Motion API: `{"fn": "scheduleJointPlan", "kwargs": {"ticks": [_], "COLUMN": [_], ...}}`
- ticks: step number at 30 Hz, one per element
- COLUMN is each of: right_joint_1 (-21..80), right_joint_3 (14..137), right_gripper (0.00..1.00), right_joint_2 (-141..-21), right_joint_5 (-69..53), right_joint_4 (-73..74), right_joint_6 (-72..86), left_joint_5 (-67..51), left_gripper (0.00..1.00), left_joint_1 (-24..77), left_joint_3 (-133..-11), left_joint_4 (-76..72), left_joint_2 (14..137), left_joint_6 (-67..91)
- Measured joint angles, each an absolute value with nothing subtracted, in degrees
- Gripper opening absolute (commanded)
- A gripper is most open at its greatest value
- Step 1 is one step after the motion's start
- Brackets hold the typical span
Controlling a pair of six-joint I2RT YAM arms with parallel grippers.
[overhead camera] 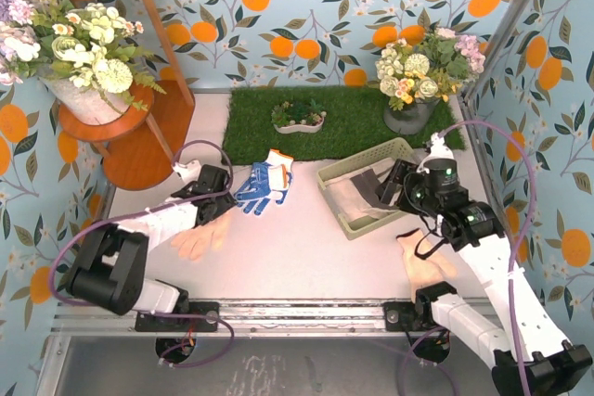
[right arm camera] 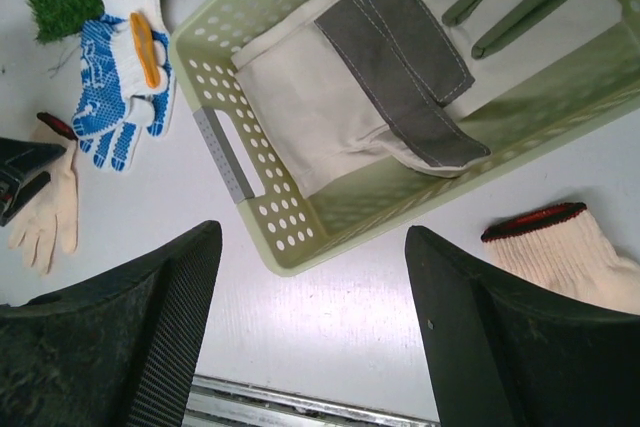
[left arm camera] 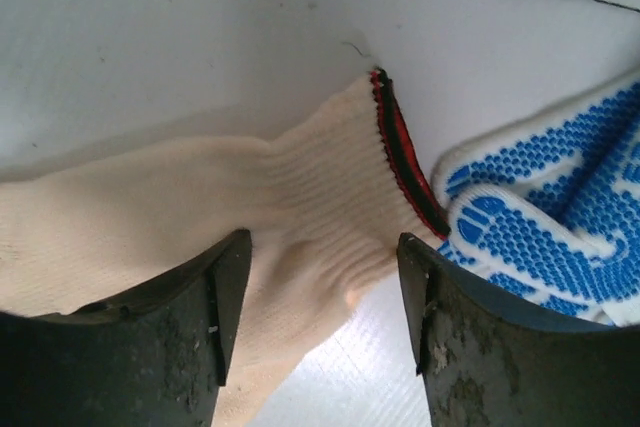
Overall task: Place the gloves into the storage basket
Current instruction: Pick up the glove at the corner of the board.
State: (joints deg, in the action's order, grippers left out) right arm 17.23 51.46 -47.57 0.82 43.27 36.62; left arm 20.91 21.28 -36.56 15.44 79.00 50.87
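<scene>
**While one work glove point(right arm camera: 400, 87) is lying in the storage basket point(right arm camera: 290, 217), four are lying outside**

Although the overhead view is hiding this beneath the arm point(overhead camera: 162, 220), the left wrist view is showing the left hand point(left arm camera: 322, 262) standing open, fingers point(left arm camera: 150, 337) straddling the ribbed cuff point(left arm camera: 320, 197) of a peach glove point(left arm camera: 150, 217), the blue-and-white gloves point(left arm camera: 560, 197) lying just beside it at right. Low in the right wrist frame, the right hand point(right arm camera: 312, 247) is gaping, holding nothing. Above it the storage basket is holding the grey-and-cream work glove; the second peach glove point(right arm camera: 565, 252) is lying on the surface point(right arm camera: 330, 347) just beside the basket, lower right.
</scene>
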Motion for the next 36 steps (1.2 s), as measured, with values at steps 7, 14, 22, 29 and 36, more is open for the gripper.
{"fn": "scheduleJointPlan", "kwargs": {"ticks": [7, 14, 22, 29, 36], "right_joint_1": [17.2, 17.2, 17.2, 17.2, 17.8], "right_joint_3": [50.8, 49.7, 47.2, 47.0, 45.1], "right_gripper": [0.71, 0.71, 0.71, 0.71, 0.72], "right_joint_2": [-51.6, -51.5, -56.8, -55.1, -49.9], "right_joint_5": [-0.2, -0.3, -2.4, -3.8, -11.4], "right_joint_4": [42.9, 41.1, 36.9, 35.6, 32.6], "right_joint_6": [37.0, 37.8, 38.5, 38.9, 37.3], "left_joint_5": [21.6, 22.2, 22.3, 18.1, 4.8], "left_gripper": [0.37, 0.13, 0.0, 0.0, 0.0], "left_joint_1": [21.0, 20.8, 20.8, 20.8, 21.7], "left_joint_3": [-34.7, -32.4, -28.1, -27.6, -27.7], "left_joint_4": [10.3, 9.3, 14.6, 15.6, 15.2], "left_joint_2": [80.7, 78.8, 66.6, 60.2, 59.9], "left_joint_6": [52.6, 53.3, 52.2, 48.0, 42.0]}}
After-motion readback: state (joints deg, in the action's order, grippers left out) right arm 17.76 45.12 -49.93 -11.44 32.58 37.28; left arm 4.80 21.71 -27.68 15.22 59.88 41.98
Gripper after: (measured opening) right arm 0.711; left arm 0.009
